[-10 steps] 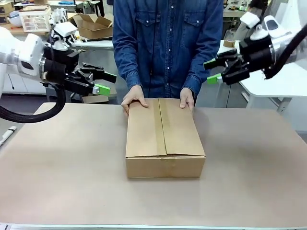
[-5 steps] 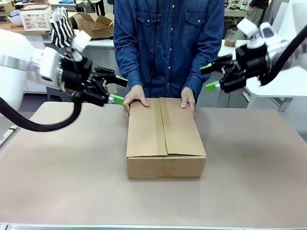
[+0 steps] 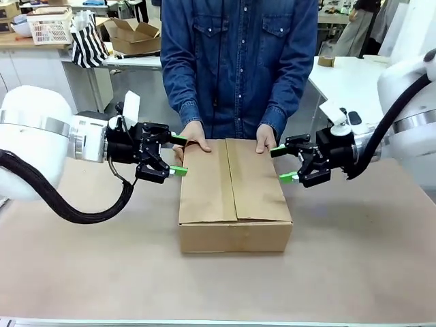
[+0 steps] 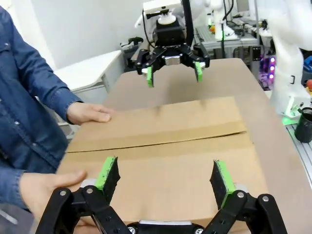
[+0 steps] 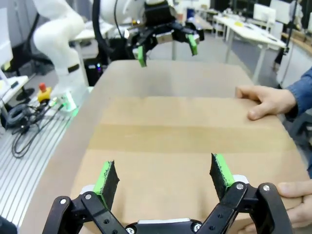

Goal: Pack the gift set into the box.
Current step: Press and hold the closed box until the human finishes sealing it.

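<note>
The box (image 3: 235, 197), plain brown corrugated cardboard and rectangular, sat at frame centre on the matte tan table (image 3: 88, 259). Its flaps were closed flat with one seam along the top, and its contents were hidden. A person's hand (image 3: 192, 138) and other hand (image 3: 266, 139) rested on its upper edge. The left gripper (image 3: 178, 155), just beside its left side, and the right gripper (image 3: 281, 165), at its right, were both spread wide and empty.

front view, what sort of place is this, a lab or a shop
Most likely a robotics lab: the left gripper and right gripper flank a box on a table, white workbenches stand behind the person, and a red button with loose cables sits beside the table.
</note>
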Action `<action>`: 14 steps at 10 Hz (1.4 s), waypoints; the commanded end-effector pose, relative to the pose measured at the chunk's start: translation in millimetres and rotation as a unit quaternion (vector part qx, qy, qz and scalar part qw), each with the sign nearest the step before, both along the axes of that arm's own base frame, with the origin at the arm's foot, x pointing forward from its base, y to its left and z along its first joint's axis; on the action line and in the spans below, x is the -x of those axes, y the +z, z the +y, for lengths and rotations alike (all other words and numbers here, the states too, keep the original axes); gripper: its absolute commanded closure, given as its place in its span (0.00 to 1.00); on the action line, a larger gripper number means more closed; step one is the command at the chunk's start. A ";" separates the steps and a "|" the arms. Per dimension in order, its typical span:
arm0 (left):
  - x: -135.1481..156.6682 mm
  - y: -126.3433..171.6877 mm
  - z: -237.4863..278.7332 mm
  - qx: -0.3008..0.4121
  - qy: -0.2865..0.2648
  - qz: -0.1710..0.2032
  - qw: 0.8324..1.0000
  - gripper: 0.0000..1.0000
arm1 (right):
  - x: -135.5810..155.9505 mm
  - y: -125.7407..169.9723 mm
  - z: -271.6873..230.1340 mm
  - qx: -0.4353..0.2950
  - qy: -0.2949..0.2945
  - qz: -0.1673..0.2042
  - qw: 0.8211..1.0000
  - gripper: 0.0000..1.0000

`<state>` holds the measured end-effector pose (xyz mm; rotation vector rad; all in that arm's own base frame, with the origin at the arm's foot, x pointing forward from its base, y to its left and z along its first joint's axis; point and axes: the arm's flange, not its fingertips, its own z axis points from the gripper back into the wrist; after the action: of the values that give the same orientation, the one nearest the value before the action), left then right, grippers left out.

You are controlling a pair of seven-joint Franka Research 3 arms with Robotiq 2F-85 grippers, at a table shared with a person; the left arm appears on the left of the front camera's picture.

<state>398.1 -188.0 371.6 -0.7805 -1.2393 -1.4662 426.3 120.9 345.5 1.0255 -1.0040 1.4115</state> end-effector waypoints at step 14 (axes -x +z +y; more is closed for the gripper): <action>-8.0 -74.8 -30.9 -0.045 -0.037 0.093 0.994 0.00 | -11.6 -54.9 23.8 0.080 -0.044 0.052 0.994 0.00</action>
<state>402.8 -217.0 303.8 -0.9111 -1.0437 -1.4512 436.7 142.3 303.9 0.9063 -0.8917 1.3540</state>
